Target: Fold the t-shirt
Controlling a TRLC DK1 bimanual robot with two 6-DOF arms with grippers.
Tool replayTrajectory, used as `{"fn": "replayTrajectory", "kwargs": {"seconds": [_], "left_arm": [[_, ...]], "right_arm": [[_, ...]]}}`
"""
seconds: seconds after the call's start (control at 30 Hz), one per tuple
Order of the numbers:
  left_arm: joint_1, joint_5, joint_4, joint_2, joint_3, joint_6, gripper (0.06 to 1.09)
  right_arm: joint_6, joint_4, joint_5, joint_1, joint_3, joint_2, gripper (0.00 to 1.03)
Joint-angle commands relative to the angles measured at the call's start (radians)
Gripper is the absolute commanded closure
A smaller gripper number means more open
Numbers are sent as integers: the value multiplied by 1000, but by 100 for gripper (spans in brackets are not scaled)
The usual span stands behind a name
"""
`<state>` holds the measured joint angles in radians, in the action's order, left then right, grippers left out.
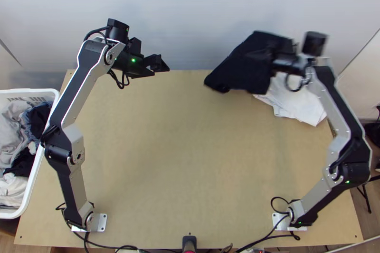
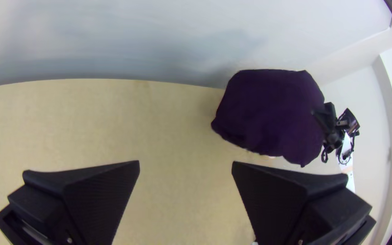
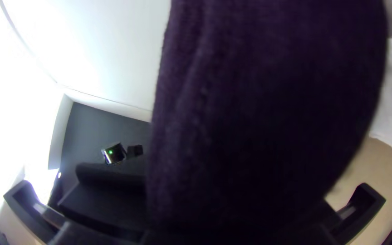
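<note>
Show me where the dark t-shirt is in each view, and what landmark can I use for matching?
Top view: dark t-shirt right of centre, near the table's far edge, held by the right gripper.
Left wrist view: beyond the left gripper, beside the right gripper.
Right wrist view: large and close, over its own gripper.
Shared landmark: the wooden table.

The left arm [image 1: 79,92] bows outward from its base, then reaches up over the worktop's far side; its gripper [image 1: 162,64] points inward, jaws well apart. The right arm [image 1: 341,114] mirrors that bend, its gripper [image 1: 250,55] also turned inward, jaws closed.
</note>
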<state>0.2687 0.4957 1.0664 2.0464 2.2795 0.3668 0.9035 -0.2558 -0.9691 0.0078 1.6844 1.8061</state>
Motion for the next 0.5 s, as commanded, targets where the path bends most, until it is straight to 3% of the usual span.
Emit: {"fn": "replayTrajectory", "kwargs": {"seconds": [0.0, 0.2, 0.47], "left_arm": [[-3, 0, 0, 1, -2, -2, 10], [-6, 0, 0, -3, 0, -6, 10], [-8, 0, 0, -5, 0, -5, 10]], "right_arm": [[14, 10, -125, -196, 77, 41, 100], [11, 9, -206, -284, 118, 125, 100], [-35, -7, -246, -347, 103, 171, 100]]}}
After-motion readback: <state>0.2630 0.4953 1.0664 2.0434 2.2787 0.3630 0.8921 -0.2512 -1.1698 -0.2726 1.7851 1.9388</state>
